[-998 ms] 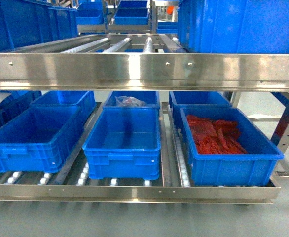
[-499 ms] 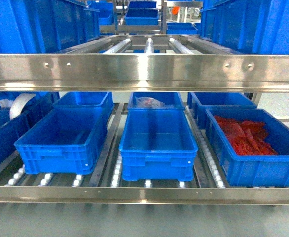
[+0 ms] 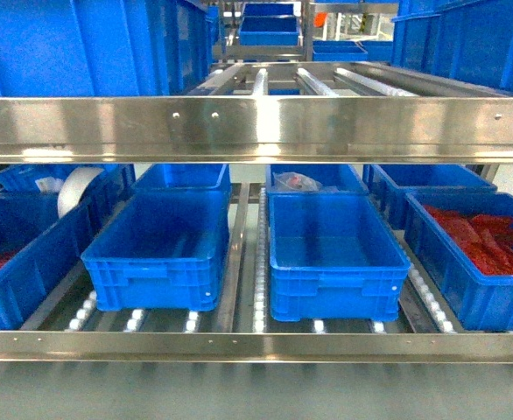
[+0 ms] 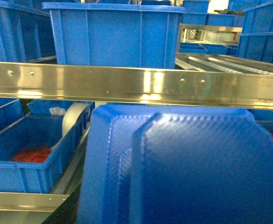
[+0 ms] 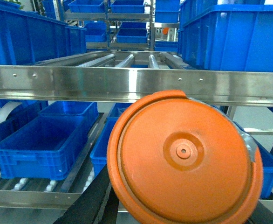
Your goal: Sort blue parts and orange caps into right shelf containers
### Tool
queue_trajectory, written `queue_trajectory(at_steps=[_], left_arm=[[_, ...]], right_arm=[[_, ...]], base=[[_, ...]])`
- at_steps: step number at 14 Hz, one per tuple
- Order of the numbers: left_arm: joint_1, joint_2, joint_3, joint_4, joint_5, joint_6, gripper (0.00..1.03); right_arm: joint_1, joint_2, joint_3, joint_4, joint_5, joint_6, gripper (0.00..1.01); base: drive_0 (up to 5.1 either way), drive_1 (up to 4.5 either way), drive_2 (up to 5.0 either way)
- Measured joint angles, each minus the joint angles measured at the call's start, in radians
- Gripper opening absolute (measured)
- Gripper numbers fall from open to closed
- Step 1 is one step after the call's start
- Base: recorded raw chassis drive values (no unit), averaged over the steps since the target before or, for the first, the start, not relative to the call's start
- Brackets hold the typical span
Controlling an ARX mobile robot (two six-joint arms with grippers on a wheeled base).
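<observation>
Right pincer holding orange cap [image 5: 183, 158], bins [image 3: 335, 241] bare, red stuff [image 3: 488, 241]

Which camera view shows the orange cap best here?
The right wrist view: the orange cap fills the foreground, flat top facing the lens, raised rim clear. The head and left wrist views do not show it at all.

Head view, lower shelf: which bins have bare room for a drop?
The two middle front bins and show bare floors between their own walls. The right bin is crowded with red crinkled material; the left bin also holds some red.
</observation>
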Motion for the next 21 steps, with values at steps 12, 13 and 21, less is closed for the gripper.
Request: queue_trajectory(at_steps=[12, 13, 21], left_arm=[[0.000, 0.000, 0.000, 0.000, 0.000, 0.000, 0.43], [0.000, 0.000, 0.000, 0.000, 0.000, 0.000, 0.43], [0.000, 0.000, 0.000, 0.002, 0.000, 0.000, 0.43]], right_arm=[[0.000, 0.000, 0.000, 0.000, -0.003, 0.000, 0.44], [0.000, 0.000, 0.000, 0.000, -0.003, 0.000, 0.44], [0.000, 0.000, 0.000, 0.001, -0.001, 0.000, 0.44]], base=[[-2.1, 1.03, 1.0], [0.0, 0.00, 0.0], [0.0, 0.00, 0.0]])
